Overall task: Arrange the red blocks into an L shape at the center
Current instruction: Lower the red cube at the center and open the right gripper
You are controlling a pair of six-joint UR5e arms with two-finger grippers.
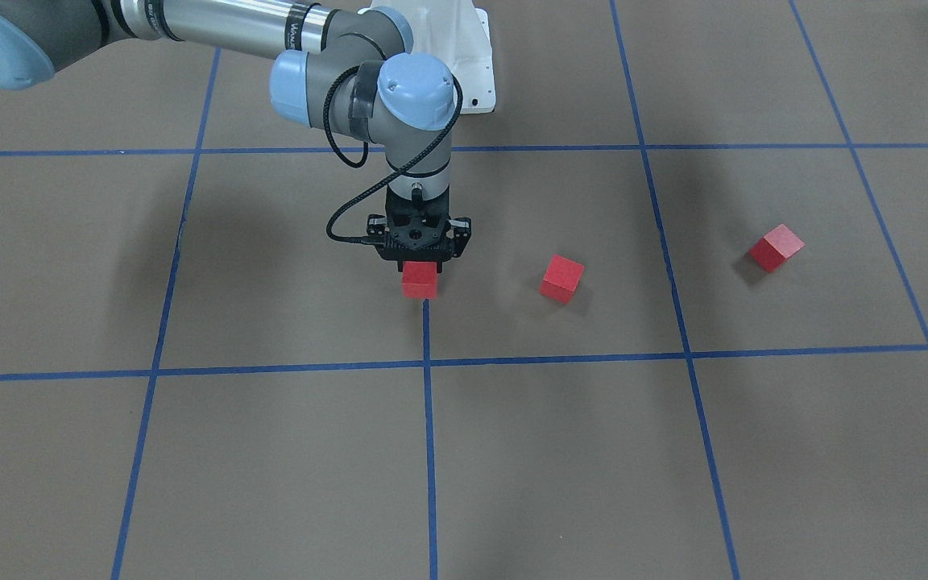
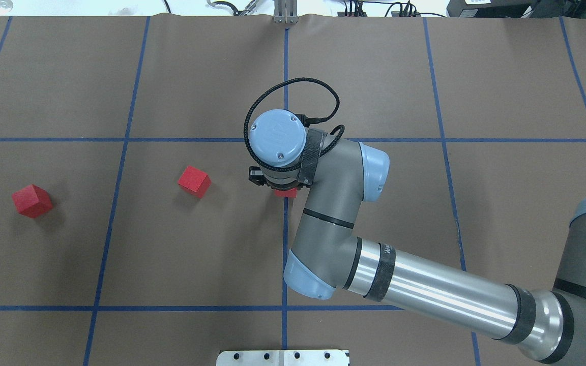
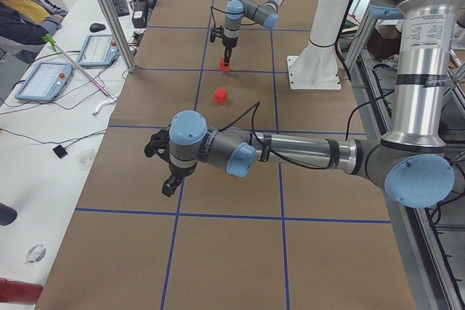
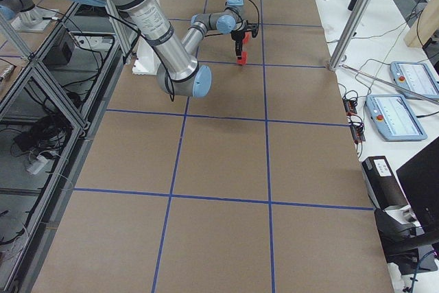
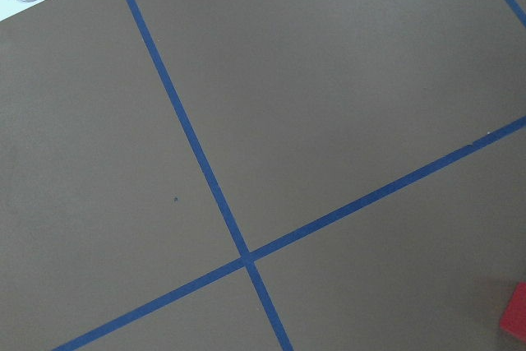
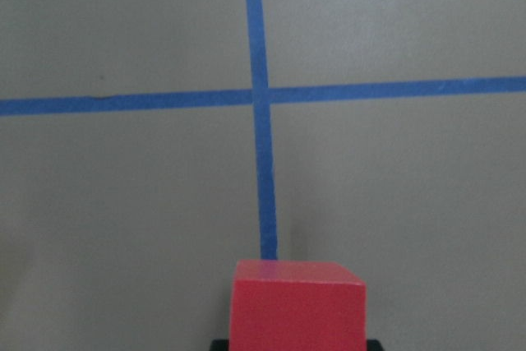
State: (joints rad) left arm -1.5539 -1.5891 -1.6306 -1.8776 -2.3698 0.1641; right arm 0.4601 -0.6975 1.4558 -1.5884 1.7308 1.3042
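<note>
Right fingers point(image 3: 228, 54) clasp a red block point(image 1: 420, 282) over the blue-taped brown surface point(image 1: 271, 451).

Red is noted on gripped block point(image 1: 420, 283) in black right gripper point(image 1: 420, 262), nearer block point(image 1: 562, 278), farther block point(image 1: 776, 247). Brown table point(image 1: 271, 467) is gridded with blue tape point(image 1: 429, 451).

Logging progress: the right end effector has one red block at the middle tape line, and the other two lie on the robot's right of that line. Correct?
Wrong side. The nearer loose block and the farther loose block lie on the robot's left of the middle tape line, as the overhead exterior view shows. The right end effector does have the held block there.
</note>
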